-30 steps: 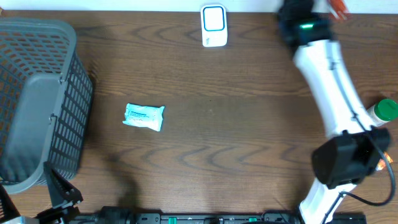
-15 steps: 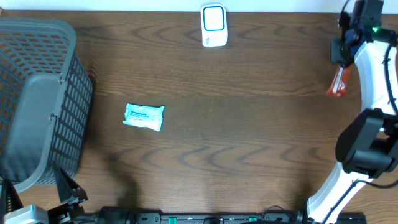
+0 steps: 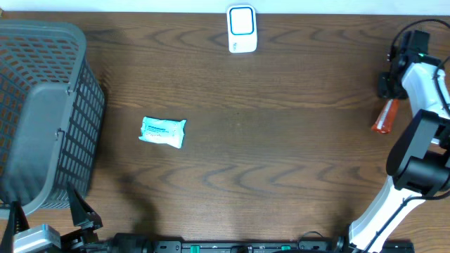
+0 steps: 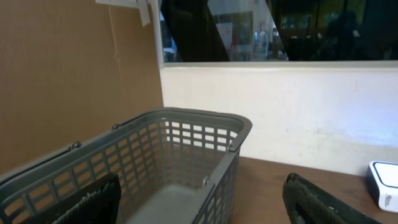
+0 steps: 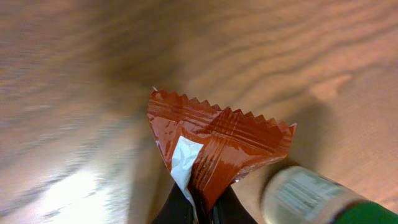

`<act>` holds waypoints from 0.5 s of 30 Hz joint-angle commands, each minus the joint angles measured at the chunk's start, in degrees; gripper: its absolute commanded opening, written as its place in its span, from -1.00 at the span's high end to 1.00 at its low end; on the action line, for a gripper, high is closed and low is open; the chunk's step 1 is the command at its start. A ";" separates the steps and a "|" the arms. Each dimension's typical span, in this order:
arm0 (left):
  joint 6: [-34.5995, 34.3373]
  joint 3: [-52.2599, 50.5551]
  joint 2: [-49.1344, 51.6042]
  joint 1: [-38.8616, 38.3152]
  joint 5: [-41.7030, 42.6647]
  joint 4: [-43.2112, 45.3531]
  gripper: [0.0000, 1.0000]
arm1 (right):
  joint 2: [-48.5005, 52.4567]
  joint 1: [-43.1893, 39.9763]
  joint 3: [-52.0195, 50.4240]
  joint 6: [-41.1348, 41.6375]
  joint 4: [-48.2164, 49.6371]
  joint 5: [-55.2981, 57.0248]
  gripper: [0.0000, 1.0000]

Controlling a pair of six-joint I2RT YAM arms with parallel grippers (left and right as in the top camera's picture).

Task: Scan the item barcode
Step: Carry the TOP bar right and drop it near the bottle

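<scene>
A red-orange snack packet [image 5: 217,146] with zigzag ends and a white patch hangs over the table, and my right gripper [image 5: 202,208] is shut on its upper end. From overhead the packet [image 3: 384,117] shows at the far right, just below the right gripper [image 3: 389,90]. No barcode is readable on it. The white scanner [image 3: 241,29] with a blue-rimmed window stands at the far middle edge, well left of the packet. My left gripper [image 4: 200,198] is open and holds nothing, high at the near left corner, facing the grey basket [image 4: 180,155].
A blue-white wrapped packet [image 3: 163,131] lies left of centre. The grey mesh basket [image 3: 77,105] fills the left side. A bottle with a green cap [image 5: 311,196] lies right beside the held packet. The scanner [image 4: 382,183] shows at the left wrist view's right edge.
The right arm has swung from the far edge near the scanner out to the right side and nearer, carrying the red packet. The left gripper stays open.
</scene>
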 commanded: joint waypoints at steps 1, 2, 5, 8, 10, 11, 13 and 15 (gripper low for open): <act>0.35 0.13 -0.39 0.17 -0.35 -0.68 -0.68 | -0.44 -1.20 -0.13 0.87 -0.17 4.42 0.97; 0.35 0.13 -0.39 0.17 -0.37 -0.87 -0.68 | -0.44 -1.38 -0.13 0.87 -0.13 5.16 0.97; 0.35 0.13 -0.39 0.17 -0.35 -1.64 -0.68 | -0.72 -1.49 0.00 0.90 -0.24 4.87 -0.21; 0.35 0.13 -0.39 0.17 -0.37 -1.68 -0.68 | -2.36 -0.57 0.17 0.87 -0.20 -0.94 -0.98; 0.35 0.13 -0.39 0.17 -0.35 -1.68 -0.68 | -4.26 0.57 0.81 0.85 -0.17 -4.61 -0.98; 0.35 0.13 -0.39 0.17 -0.37 -1.68 -0.68 | -5.31 1.27 1.25 0.87 -0.15 -6.23 -0.99; 0.35 0.13 -0.39 0.17 -0.37 -1.73 -0.68 | -8.02 3.02 2.16 0.94 -0.20 -11.19 -0.99; 0.35 0.13 -0.39 0.17 -0.35 -2.36 -0.68 | -11.30 5.01 2.45 3.93 -0.17 -19.30 -0.99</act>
